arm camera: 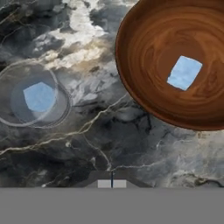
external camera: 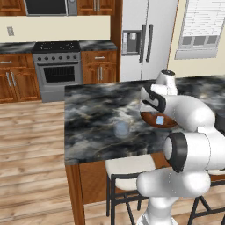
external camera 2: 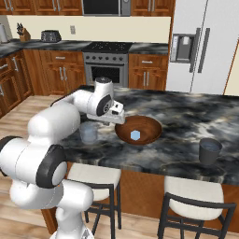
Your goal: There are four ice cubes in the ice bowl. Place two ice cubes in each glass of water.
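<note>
white arm segments fill the near foreground, reaching over the dark marbled table [external camera 2: 186,112]. its gripper [arm camera: 112,183] is closed on nothing, hanging above bare table between the glass of water [arm camera: 35,94] and the ice bowl [arm camera: 144,52]. one pale blue ice cube [arm camera: 39,96] sits in the clear glass; another ice cube [arm camera: 184,72] lies in the reddish-brown wooden bowl. a second darker glass [external camera 2: 209,150] stands far right.

A wide reddish-brown wooden bowl [arm camera: 175,65] sits upright on the counter, holding one pale blue ice cube [arm camera: 184,72]. Near it, a short clear glass tumbler [arm camera: 33,94] stands upright with another pale blue cube [arm camera: 39,96] inside. A darker grey tumbler [external camera 2: 209,150] stands well apart.
</note>
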